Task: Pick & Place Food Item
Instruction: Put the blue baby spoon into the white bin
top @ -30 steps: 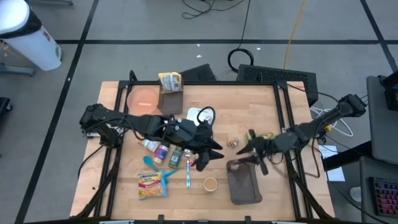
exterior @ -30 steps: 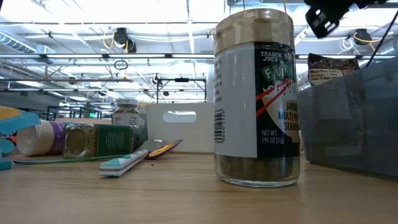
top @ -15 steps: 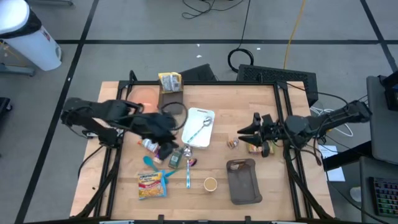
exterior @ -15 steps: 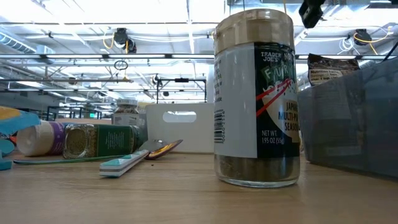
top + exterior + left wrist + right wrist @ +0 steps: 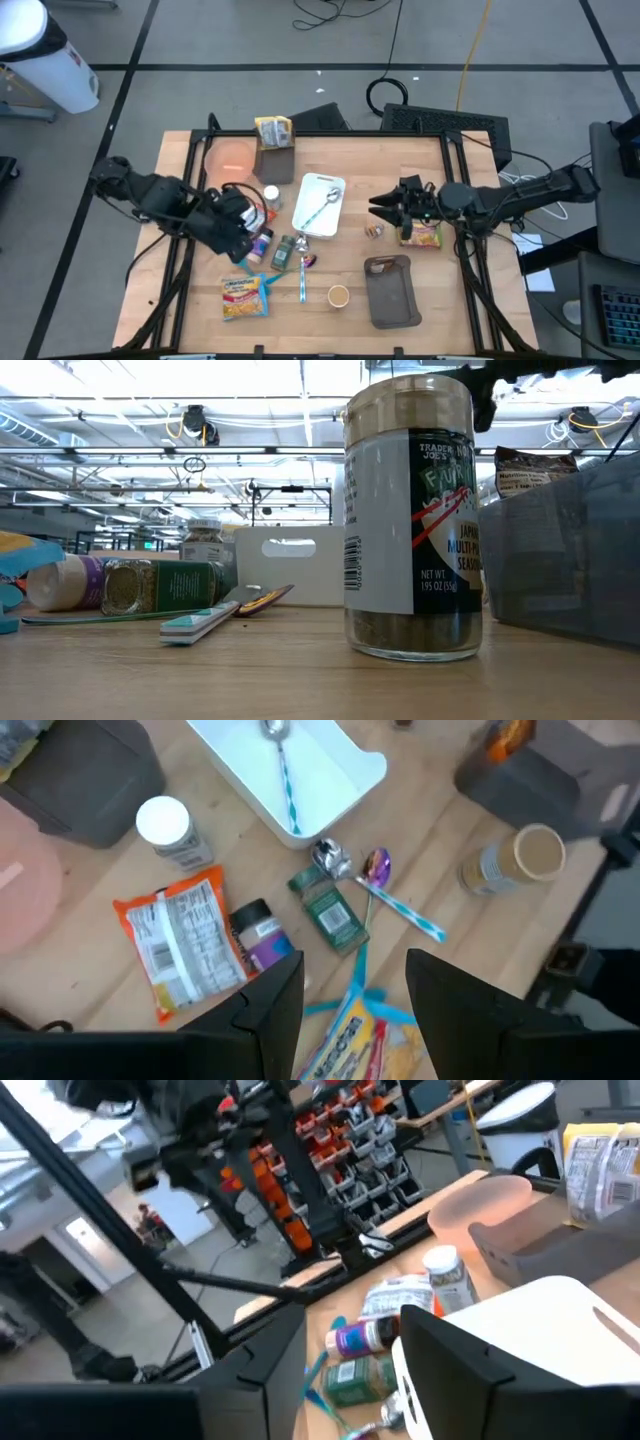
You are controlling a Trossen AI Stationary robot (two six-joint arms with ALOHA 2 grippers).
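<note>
I have the left claw point(image 5: 243, 238) hanging open and empty over the left part of the surface point(image 5: 440, 300), above an orange food packet point(image 5: 181, 940), a purple-labelled bottle point(image 5: 262, 932) and a green spice jar point(image 5: 333, 916) lying there. The right claw point(image 5: 378, 207) hovers with its fingers parted and nothing between them, just right of the white tray point(image 5: 319, 204) with the spoon point(image 5: 321, 208) in it, and a small food packet point(image 5: 422, 234) lies under the right arm. Nearer me I see the yellow noodle packet point(image 5: 243, 297), a blue-handled spoon point(image 5: 302, 282), the upright seasoning jar point(image 5: 412, 518) and the dark tray point(image 5: 392, 291)
</note>
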